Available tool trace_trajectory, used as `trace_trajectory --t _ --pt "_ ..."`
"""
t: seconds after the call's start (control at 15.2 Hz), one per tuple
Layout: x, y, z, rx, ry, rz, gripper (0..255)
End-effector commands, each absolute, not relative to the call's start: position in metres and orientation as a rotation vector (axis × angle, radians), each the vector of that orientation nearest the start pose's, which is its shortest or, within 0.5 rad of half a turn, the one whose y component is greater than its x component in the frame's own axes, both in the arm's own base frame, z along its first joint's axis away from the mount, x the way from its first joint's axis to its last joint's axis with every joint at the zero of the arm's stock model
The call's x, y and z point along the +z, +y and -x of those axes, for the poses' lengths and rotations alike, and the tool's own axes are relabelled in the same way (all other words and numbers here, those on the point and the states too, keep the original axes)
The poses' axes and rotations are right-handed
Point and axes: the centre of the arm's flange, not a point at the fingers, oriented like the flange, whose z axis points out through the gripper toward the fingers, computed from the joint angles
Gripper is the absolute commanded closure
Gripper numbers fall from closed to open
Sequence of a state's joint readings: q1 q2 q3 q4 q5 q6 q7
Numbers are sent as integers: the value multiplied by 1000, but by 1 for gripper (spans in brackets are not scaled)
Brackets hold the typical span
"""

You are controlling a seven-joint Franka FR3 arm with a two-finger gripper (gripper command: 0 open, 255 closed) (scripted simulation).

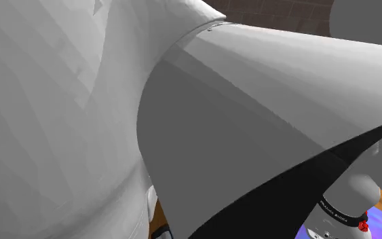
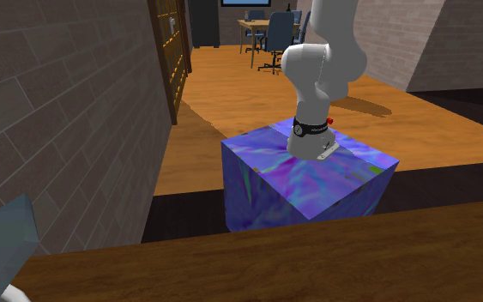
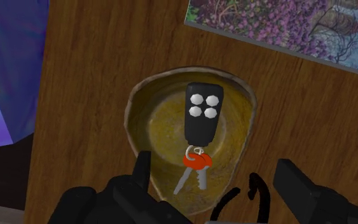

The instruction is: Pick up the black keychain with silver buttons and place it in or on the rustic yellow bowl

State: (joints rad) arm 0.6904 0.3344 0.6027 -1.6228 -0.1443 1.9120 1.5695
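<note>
Along the wrist view, gripper point(image 3: 214, 162) spread wide, clasping nothing. Black fingers point(image 3: 142, 175) cut off by the frame's edge, with a black cable point(image 3: 255, 191) looping between them. Straight beyond, down inside the yellow bowl point(image 3: 238, 102), the black keychain point(image 3: 202, 114), lying with four silver buttons up and touching neither finger. Below the fob, a red key head point(image 3: 195, 159) and pale keys point(image 3: 190, 178), hard to tell one from another. Bowl set on a wooden table point(image 3: 88, 83), its near rim mostly in view between the fingers. Past the bowl, a printed sheet point(image 3: 285, 25) of purple blossom, cropped at the corner. Beside the table's edge, a blue-purple surface point(image 3: 6, 70), too partial to name.

Shoulder view blocked almost wholly by a white arm link point(image 1: 60, 102) close to the lens. Glimpsed around it, a strip of brick wall point(image 1: 271, 10) and the arm's base point(image 1: 349, 204).

In the second exterior view, the blue-purple stand point(image 2: 308, 184), its lower part hidden behind the foreground tabletop, with the base bolted on top and the upper arm cut off by the top edge. A wooden tabletop across the foreground, and office chairs point(image 2: 278, 39) far off on a wooden floor point(image 2: 231, 94).
</note>
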Motion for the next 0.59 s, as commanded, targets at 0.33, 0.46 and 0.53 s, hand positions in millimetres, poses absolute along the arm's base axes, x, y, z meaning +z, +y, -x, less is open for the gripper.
trace_trajectory --t 0.33,0.46,0.53 --pt "491 604 -228 75 398 3094 0" --pt "491 604 -228 75 398 3094 0" --pt "491 604 -228 75 398 3094 0"
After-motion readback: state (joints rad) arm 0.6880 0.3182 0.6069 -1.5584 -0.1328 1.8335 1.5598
